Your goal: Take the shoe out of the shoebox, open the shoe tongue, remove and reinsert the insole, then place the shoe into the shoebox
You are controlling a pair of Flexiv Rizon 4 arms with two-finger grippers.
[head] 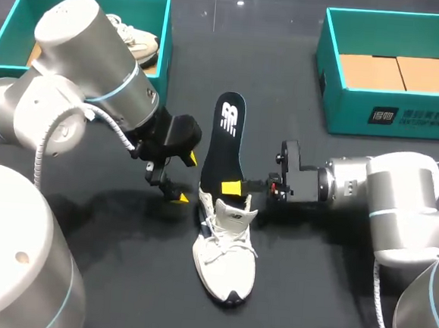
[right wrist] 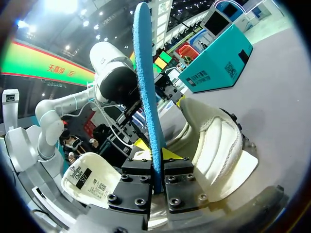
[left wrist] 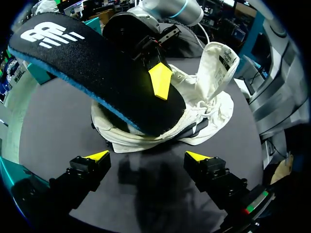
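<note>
On the dark bench the shoe is laid toe toward the robot. The insole, pinched by the right end effector, is aligned with it, near end at the opening. The left end effector is seen open and empty beside the heel.

Two shoeboxes, two shoes, one insole, two pincers.

The head camera looked down on the white fabric sneaker; both wrist cameras faced it closely from opposite sides.
</note>
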